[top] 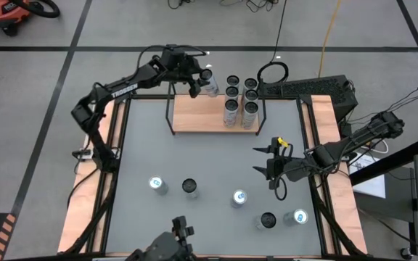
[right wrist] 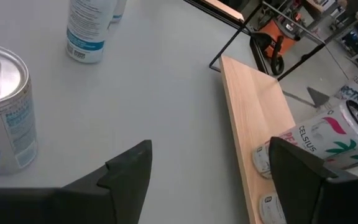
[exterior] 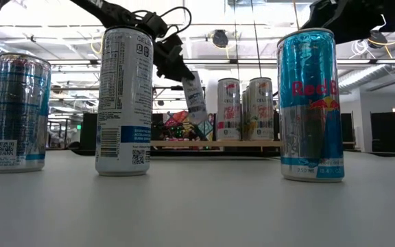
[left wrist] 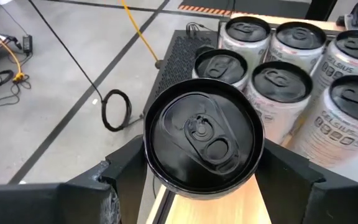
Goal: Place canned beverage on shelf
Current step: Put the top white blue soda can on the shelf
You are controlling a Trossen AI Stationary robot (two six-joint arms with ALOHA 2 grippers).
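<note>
My left gripper [top: 199,81] reaches in from the table's left and is shut on a black-topped can [left wrist: 202,134] over the far left part of the shelf [top: 202,116]. The shelf is a light-wood board with a thin black rod frame at the table's far edge. Several cans [top: 241,96] stand upright on the shelf's right half. My right gripper [top: 256,160] hovers open over the table's right side, near the shelf's near right corner, with nothing between its fingers. My left gripper pinches the can's side wall [left wrist: 151,163] just under the top rim between its two fingers [left wrist: 124,169]. The fingers come slanting down from the table's left. The can hangs tilted below them [exterior: 195,97], its bottom clear of the shelf board.
Several more cans stand on the grey table near its front: one at the left [top: 157,185], a dark-topped one [top: 189,188], a blue-topped one [top: 239,197] and two at the right [top: 267,220]. The shelf's black rods [top: 169,109] rise at its ends.
</note>
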